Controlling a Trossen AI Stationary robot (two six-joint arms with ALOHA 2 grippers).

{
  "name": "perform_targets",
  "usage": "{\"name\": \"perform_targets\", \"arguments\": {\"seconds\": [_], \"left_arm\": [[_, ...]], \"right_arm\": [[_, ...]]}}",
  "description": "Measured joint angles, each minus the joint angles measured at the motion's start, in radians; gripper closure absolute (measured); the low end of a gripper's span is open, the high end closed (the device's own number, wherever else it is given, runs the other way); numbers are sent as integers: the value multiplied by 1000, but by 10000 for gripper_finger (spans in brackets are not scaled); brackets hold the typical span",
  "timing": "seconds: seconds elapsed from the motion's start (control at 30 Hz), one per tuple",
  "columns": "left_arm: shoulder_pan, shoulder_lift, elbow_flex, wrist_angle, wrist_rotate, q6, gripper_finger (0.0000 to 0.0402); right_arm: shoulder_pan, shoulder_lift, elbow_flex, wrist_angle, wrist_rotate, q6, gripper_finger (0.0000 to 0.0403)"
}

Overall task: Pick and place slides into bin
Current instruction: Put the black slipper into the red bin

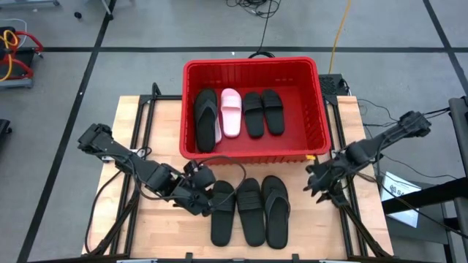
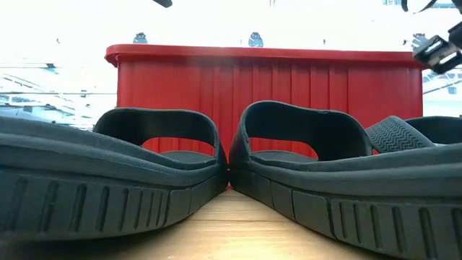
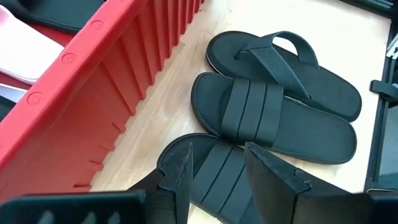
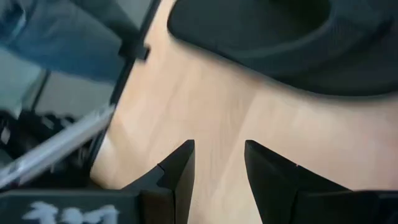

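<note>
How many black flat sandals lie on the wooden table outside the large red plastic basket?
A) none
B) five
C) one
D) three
D: the high view shows three black sandals lying side by side on the wooden table, in front of the large red plastic basket, which holds the others.

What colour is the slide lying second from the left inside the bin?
Pale pink slide, clearest in the high view.

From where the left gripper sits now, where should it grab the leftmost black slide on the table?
Take the leftmost black slide by its wide strap, from above: the left gripper, fingers open, is already over that end, and the raised strap gives an edge to pinch.
</note>
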Motion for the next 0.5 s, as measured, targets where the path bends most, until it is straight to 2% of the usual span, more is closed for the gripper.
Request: {"name": "perform_targets", "arguments": {"seconds": [0.13, 0.37, 0.5], "left_arm": [[-5, 0, 0, 1, 0, 20, 261], [-10, 0, 0, 2, 2, 34, 261], [-10, 0, 0, 2, 2, 34, 261]], "right_arm": [[1, 2, -107, 240, 11, 73, 273], [28, 1, -299, 692, 139, 195, 273], [54, 2, -366, 750, 187, 229, 273]]}}
